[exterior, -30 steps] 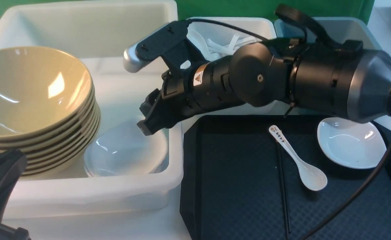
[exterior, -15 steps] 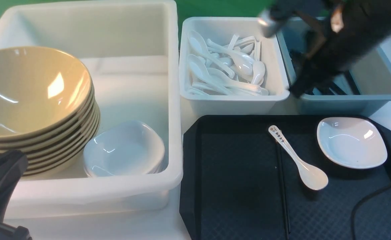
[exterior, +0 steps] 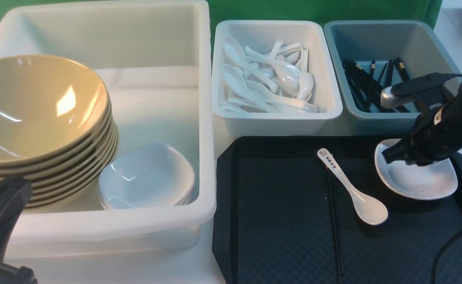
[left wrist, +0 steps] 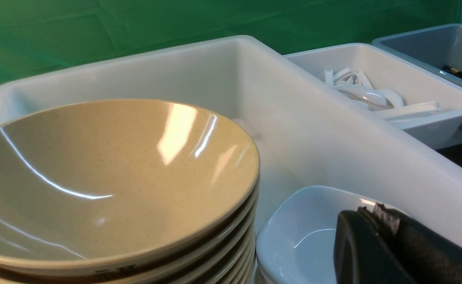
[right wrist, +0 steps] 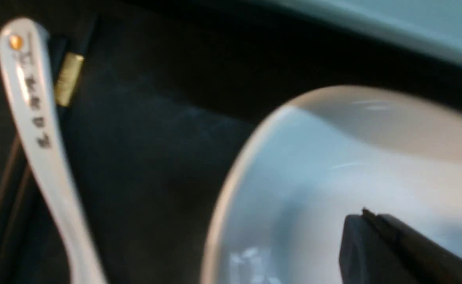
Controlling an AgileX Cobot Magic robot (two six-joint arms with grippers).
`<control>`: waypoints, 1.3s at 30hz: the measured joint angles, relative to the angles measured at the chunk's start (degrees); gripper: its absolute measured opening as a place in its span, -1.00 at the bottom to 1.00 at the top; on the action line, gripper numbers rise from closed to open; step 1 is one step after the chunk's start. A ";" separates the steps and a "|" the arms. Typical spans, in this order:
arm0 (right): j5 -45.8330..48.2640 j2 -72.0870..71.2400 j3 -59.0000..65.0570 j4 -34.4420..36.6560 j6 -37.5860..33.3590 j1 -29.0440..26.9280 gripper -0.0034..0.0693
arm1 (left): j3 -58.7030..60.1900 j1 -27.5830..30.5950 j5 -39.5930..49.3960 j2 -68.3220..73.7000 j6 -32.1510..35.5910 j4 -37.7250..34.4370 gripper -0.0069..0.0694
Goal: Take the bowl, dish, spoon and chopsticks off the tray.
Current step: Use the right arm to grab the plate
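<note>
Dish (exterior: 424,185), spoon (exterior: 347,183) and chopsticks (exterior: 336,236) all lie on the black tray (exterior: 278,221), and we see the white dish at its far right corner, just in front of the grey tub (exterior: 373,124) that holds other black chopsticks (exterior: 363,85). Our right gripper (exterior: 388,156) reaches in from the right and hangs over the dish's far rim; its jaws are pressed together with nothing between them, and in the right wrist view their tip shows above the dish's inside, though we cannot tell whether it touches the glaze. The spoon lies slanted in the middle of the tray, handle end toward the far side, scoop toward the near right, apart from the dish. The chopsticks run from far to near just beside the spoon on its left, their far ends at its handle. The yellow bowl (exterior: 38,106) tops a stack (exterior: 77,177) of like bowls in the large white tub (exterior: 205,130) on the left, with a pile of small white dishes (exterior: 148,181) beside it. Our left gripper (left wrist: 369,221) is held raised at the near left, jaws closed and empty
</note>
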 joint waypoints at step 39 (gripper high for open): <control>8.35 -9.29 0.43 10.15 -10.62 -8.94 -0.72 | 0.00 0.00 0.62 0.00 -0.05 2.48 -0.85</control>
